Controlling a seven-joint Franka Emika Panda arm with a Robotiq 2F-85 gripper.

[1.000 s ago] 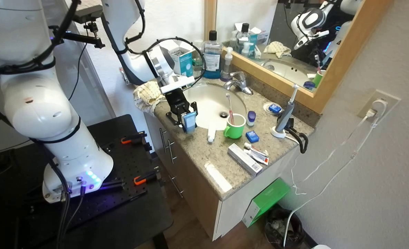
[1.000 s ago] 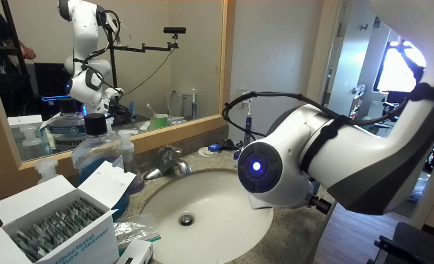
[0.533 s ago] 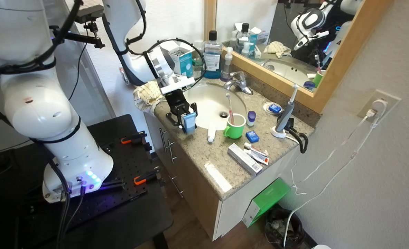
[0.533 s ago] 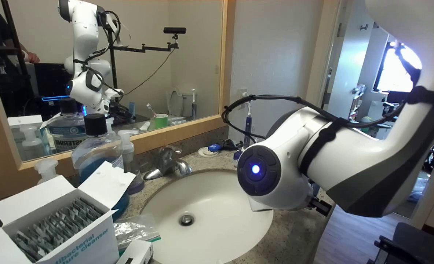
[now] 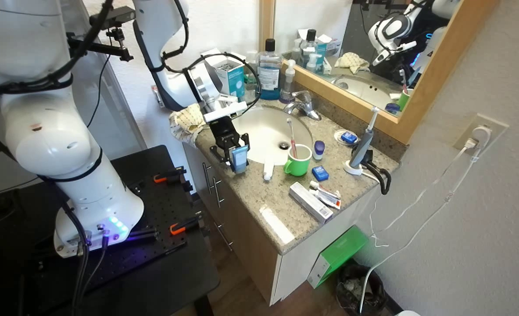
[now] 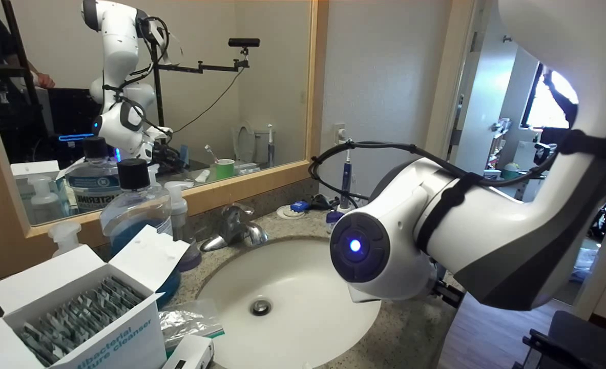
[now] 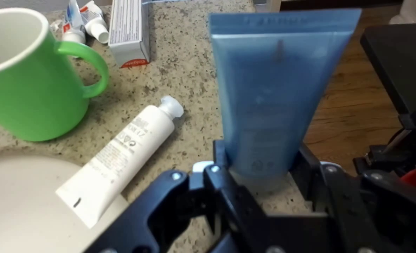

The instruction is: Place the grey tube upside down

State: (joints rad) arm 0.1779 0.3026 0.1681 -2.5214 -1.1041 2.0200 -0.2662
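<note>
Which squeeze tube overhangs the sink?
The white tube, by its flat end; the blue tube is in the gripper, two toothpaste tubes beside the Colgate box.

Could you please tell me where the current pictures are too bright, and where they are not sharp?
In the wrist view, the blue tube looks soft and its print is unreadable, while print on the white tube shows more clearly; in an exterior view, the window is washed out nearly white and the arm's round light glares.
</note>
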